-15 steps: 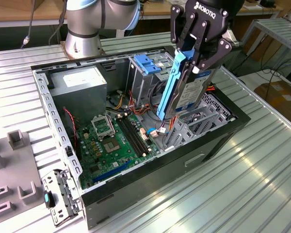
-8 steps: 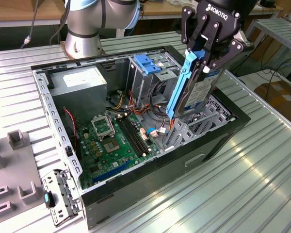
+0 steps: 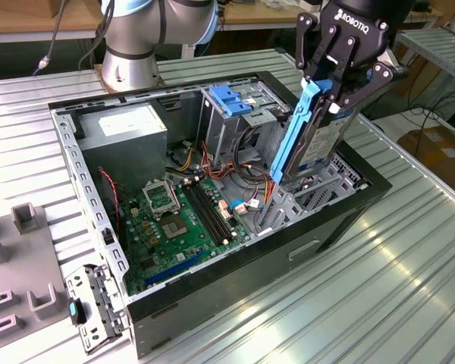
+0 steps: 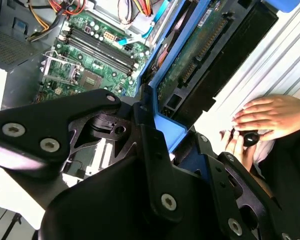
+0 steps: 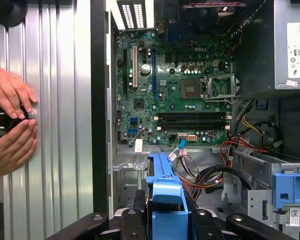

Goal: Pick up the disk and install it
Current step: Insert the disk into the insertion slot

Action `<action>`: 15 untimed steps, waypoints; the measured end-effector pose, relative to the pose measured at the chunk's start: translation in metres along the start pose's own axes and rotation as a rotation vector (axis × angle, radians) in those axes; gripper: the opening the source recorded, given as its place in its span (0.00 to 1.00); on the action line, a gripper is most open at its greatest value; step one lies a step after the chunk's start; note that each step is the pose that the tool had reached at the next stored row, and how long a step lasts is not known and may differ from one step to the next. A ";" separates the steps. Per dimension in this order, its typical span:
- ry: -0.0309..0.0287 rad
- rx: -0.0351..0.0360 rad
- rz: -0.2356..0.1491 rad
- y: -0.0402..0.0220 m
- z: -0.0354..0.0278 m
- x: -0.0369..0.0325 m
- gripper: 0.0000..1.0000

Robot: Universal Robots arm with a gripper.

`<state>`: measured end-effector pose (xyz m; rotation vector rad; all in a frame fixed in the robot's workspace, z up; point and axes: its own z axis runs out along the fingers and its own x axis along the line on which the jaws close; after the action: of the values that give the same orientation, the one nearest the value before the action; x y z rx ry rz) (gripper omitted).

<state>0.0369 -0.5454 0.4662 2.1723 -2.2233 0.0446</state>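
over the open computer case (image 3: 235, 280), fingers (image 3: 337, 85) clasp the disk (image 3: 322, 140).

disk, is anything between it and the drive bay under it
Nothing visible blocks it. The gripper holds the disk on edge, its lower end at the drive bay; a cable bundle lies close beside it.

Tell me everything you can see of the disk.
The disk is a flat silver-metal drive with a white-and-blue label, edged by a blue plastic carrier frame. The second wrist view shows a green circuit board on its other face. It stands on edge, slightly tilted, its upper end clamped in the claw, its lower end at the metal bay inside the open computer case; whether it touches the bay I cannot tell.
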 end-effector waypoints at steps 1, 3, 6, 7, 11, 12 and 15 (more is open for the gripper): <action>0.0014 0.0000 0.000 -0.0025 0.0004 0.0000 0.37; 0.0048 0.0001 0.000 -0.0084 0.0015 -0.0001 0.37; 0.0130 0.0003 0.000 -0.0157 0.0035 -0.0004 0.37; 0.0158 0.0005 0.000 -0.0196 0.0050 -0.0005 0.37; 0.0191 0.0005 0.000 -0.0244 0.0097 -0.0008 0.37; 0.0191 0.0004 0.000 -0.0244 0.0110 -0.0009 0.37; 0.0191 0.0005 0.000 -0.0260 0.0184 -0.0012 0.37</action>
<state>0.0628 -0.5456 0.4477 2.1627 -2.2136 0.0655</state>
